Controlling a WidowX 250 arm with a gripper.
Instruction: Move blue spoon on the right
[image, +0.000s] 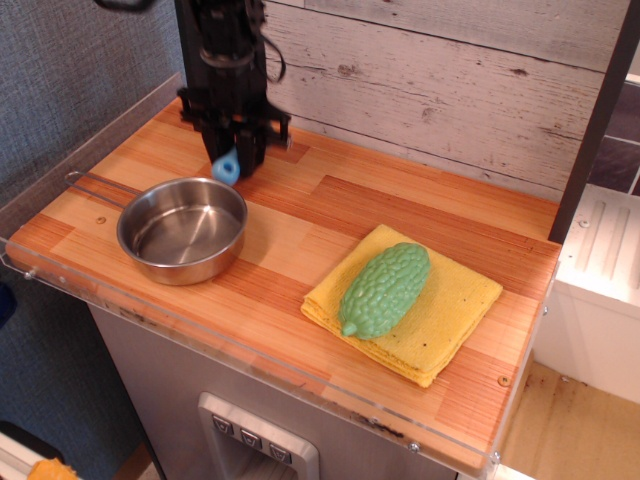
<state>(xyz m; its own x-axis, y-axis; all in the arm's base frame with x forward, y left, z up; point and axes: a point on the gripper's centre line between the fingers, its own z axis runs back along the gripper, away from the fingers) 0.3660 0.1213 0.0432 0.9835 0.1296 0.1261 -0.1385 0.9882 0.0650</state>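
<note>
The blue spoon (227, 168) shows only as the light-blue end of its handle, sticking out below the black gripper (237, 152) at the back left of the wooden counter (330, 205). The gripper's jaws are closed on the spoon and hold it tilted, just behind the rim of the steel pan. The spoon's grey bowl is hidden by the gripper. I cannot tell whether the handle's tip touches the counter.
A steel pan (182, 230) with a wire handle sits at the front left. A green bumpy toy gourd (385, 288) lies on a folded yellow cloth (460, 305) at the front right. A plank wall (450, 80) runs along the back.
</note>
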